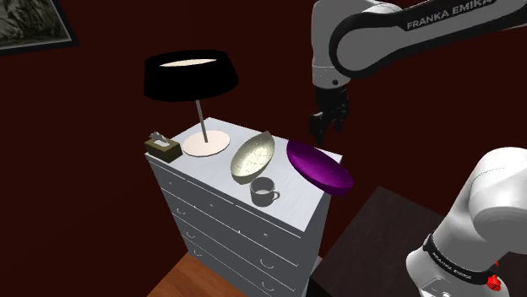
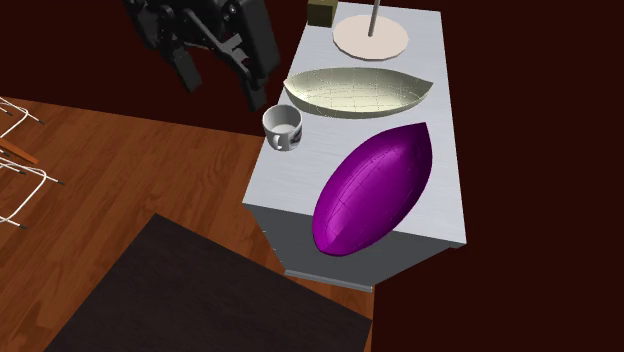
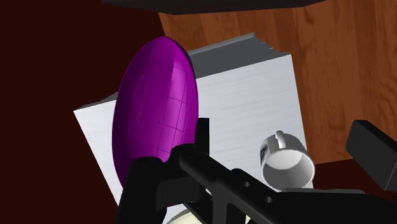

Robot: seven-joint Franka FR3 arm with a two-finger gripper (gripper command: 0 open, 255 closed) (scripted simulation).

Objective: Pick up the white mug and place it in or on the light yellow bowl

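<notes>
- The gripper [image 2: 222, 90] hangs in the air above the dresser [image 1: 296, 204], touching nothing. Its two black fingers [image 3: 372, 149] are spread wide with nothing between them
- The white mug [image 2: 283, 126] stands upright, mouth up, close to the edge of the dresser top and well below the gripper. In the wrist view it sits roughly in line with the gap between the fingers, unheld
- My judgement is that the mug is small, light and stiff. Its smooth wall could slip between hard pads, and it might chip if dropped, though its material does not plainly show
- The best hold looks to be over the rim, one finger inside the wall and one outside, on a side away from the small handle
- Since the mug is so near the edge, a sideways nudge on the way down could push it off, so a straight descent seems wise
- A large purple bowl [image 1: 319, 166] lies on the same top near the mug but apart from it
- Past the mug lies the light yellow bowl [image 2: 358, 92], long and shallow, its pointed end just beside the mug, so the carry should be short and the set-down gentle
- At the far end stand a lamp [image 1: 189, 76] with a black shade and a tissue box [image 1: 162, 147]
</notes>
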